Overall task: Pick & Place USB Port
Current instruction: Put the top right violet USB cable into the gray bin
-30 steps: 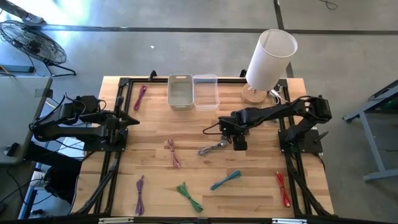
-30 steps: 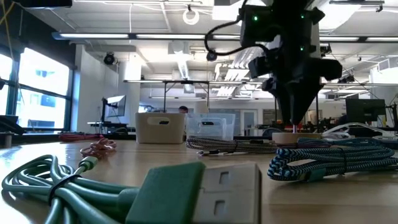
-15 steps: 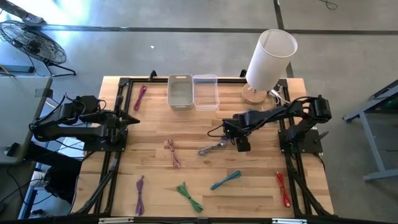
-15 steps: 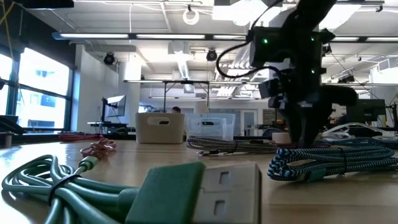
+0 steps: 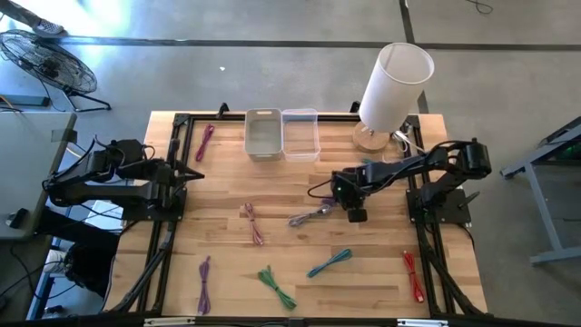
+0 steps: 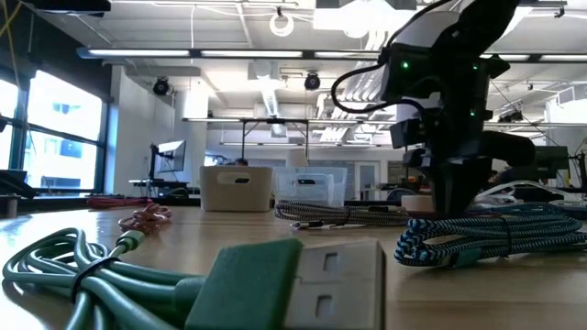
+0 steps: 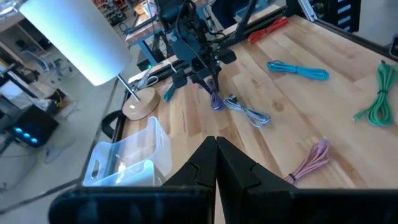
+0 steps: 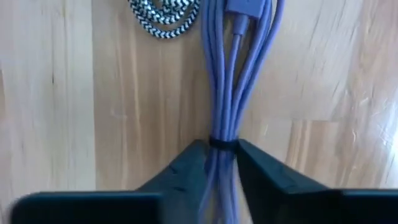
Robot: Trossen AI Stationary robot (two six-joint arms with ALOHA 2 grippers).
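Note:
A purple USB cable bundle [image 8: 231, 81] with a black tie lies on the wood, and its plug end [image 8: 242, 7] points away from my right gripper [image 8: 222, 171], which is closing on it. In the left wrist view the bundle [image 7: 214, 101] shows just under that gripper [image 7: 205, 78]. In the high view my right gripper [image 5: 356, 213] is right of the table's middle. A grey braided cable [image 5: 309, 216] lies beside the bundle. A beige bin [image 5: 263, 134] and a clear bin [image 5: 300, 134] stand at the far edge. My left gripper [image 7: 216, 149] is shut and waits at the table's left [image 5: 193, 174]. My right gripper has the purple bundle between its two fingers [image 8: 189, 165] at the black tie [image 8: 222, 144]. The fingers come from above, pointing down, one on each side of the strands. The bundle stretches away from the fingers over the wood; whether it is lifted clear I cannot tell.
A white lamp [image 5: 392, 84] stands at the far right corner. Other cable bundles lie about: pink [image 5: 205, 141], magenta [image 5: 254, 223], purple [image 5: 204, 282], green [image 5: 277, 286], teal [image 5: 329, 262], red [image 5: 413, 274]. The black frame rails [image 5: 163, 236] run along both sides.
My right gripper has moved a short way toward the table's right edge and come down to the wood. The grey braided cable has stayed where it was.

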